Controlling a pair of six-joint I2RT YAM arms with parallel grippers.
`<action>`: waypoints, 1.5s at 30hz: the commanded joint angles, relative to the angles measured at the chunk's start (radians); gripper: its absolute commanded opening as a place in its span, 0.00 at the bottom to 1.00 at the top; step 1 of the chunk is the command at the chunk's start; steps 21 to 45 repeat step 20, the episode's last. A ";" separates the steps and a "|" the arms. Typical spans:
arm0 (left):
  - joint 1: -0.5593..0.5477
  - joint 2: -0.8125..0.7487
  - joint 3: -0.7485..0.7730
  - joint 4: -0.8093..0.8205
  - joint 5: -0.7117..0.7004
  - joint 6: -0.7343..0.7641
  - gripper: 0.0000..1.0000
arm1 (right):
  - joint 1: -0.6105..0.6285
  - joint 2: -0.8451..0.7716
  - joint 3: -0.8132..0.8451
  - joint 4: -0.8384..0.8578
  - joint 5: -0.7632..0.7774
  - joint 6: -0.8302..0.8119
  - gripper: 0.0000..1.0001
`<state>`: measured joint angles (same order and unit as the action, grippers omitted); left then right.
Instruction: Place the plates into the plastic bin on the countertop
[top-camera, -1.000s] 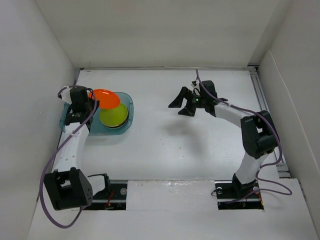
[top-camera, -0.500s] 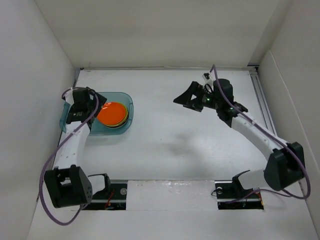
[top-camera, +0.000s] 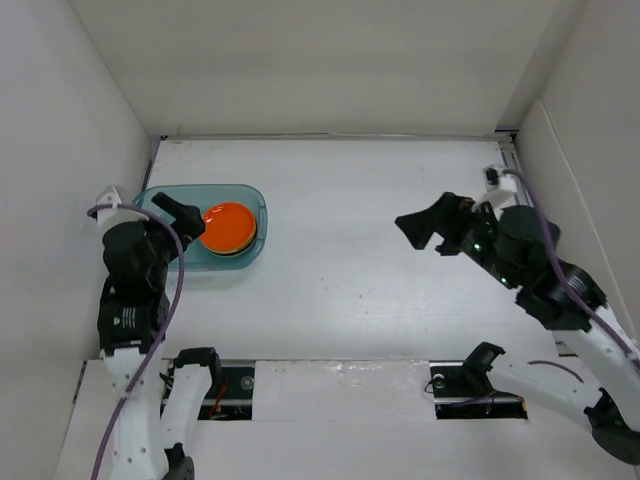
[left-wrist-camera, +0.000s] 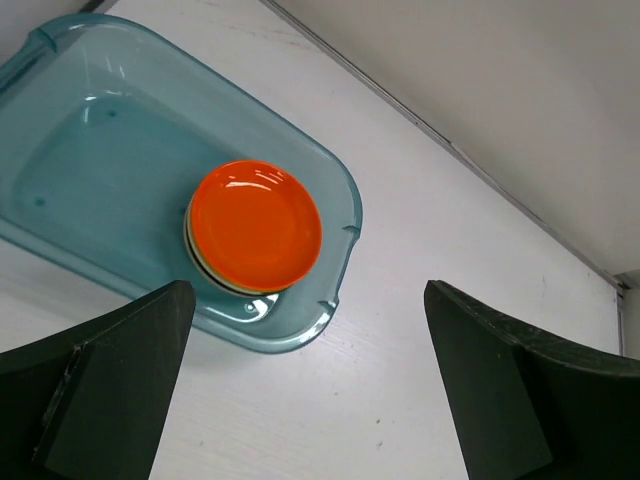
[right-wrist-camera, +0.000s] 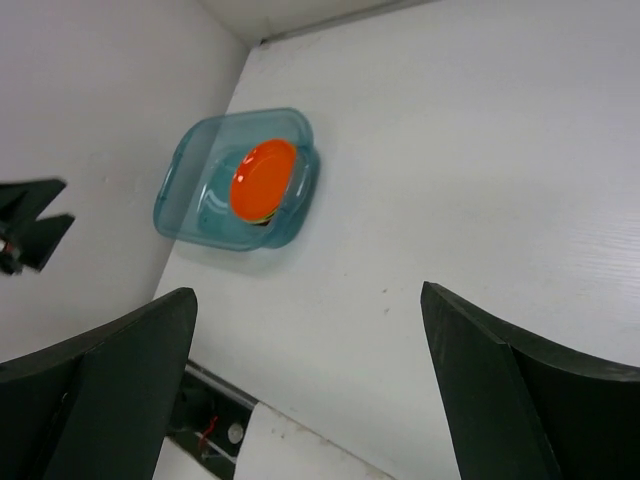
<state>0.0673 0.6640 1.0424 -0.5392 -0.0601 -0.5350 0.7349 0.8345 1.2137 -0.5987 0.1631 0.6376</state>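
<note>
The teal plastic bin (top-camera: 255, 198) sits at the far left of the white countertop (top-camera: 340, 270). Inside its right end lies a stack of plates with an orange plate (top-camera: 230, 227) on top. The left wrist view shows that orange plate (left-wrist-camera: 255, 228) flat on the stack, pale and dark rims peeking out below it, and the bin's (left-wrist-camera: 90, 160) left half bare. My left gripper (top-camera: 178, 232) hovers open and empty above the bin's near side. My right gripper (top-camera: 428, 232) hangs open and empty high over the right of the countertop, far from the bin (right-wrist-camera: 190, 190).
White walls close in the countertop on three sides, and the left wall (top-camera: 70, 150) runs right beside the bin. The arms' mounting rail (top-camera: 340, 380) lies along the near edge.
My left gripper opened and let go of the orange plate, which now lies on the stack over the lime green one. The left arm drew back toward the near edge. The right arm swung right and back.
</note>
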 joint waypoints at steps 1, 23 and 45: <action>0.002 -0.121 0.069 -0.111 0.008 0.092 1.00 | 0.006 -0.080 0.073 -0.197 0.179 -0.024 1.00; 0.002 -0.380 0.070 -0.211 0.014 0.090 1.00 | 0.006 -0.359 0.253 -0.536 0.207 -0.006 1.00; 0.002 -0.380 0.070 -0.211 0.014 0.090 1.00 | 0.006 -0.359 0.253 -0.536 0.207 -0.006 1.00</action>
